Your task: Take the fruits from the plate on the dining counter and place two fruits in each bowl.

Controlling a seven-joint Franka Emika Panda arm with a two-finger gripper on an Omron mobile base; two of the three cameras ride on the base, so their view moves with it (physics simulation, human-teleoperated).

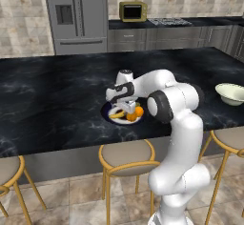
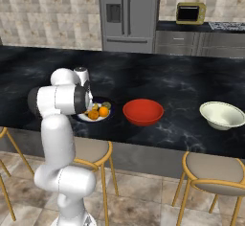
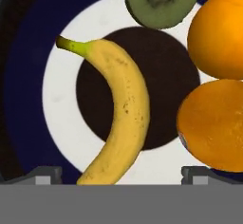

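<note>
**Robot arm poised over fruit plate, banana lined up first**

The Franka arm's gripper [image 1: 122,106] hangs low over the blue-rimmed plate [image 1: 106,109] on the black marble dining counter [image 1: 52,100], its two fingers spread wide and holding nothing. In the hand view the banana [image 3: 121,109] lies across the plate's dark centre, its lower end running between the two dark fingertips [image 3: 45,174], with two oranges [image 3: 213,123] crowded beside it and a halved kiwi [image 3: 161,0] near its stem end. All four fruits appear to remain on the plate; the red bowl [image 2: 143,111] sits just beside the plate and the cream bowl [image 2: 222,115] stands well apart along the counter, both apparently empty.

The step in hand looks to be the first pick, most likely the banana. A clean grasp would call for a straight descent with the fingers straddling the banana across its narrow width, closing near its thicker middle rather than the tapering end. The nearer orange sits close to one fingertip, so that finger risks nudging it off the plate.
</note>
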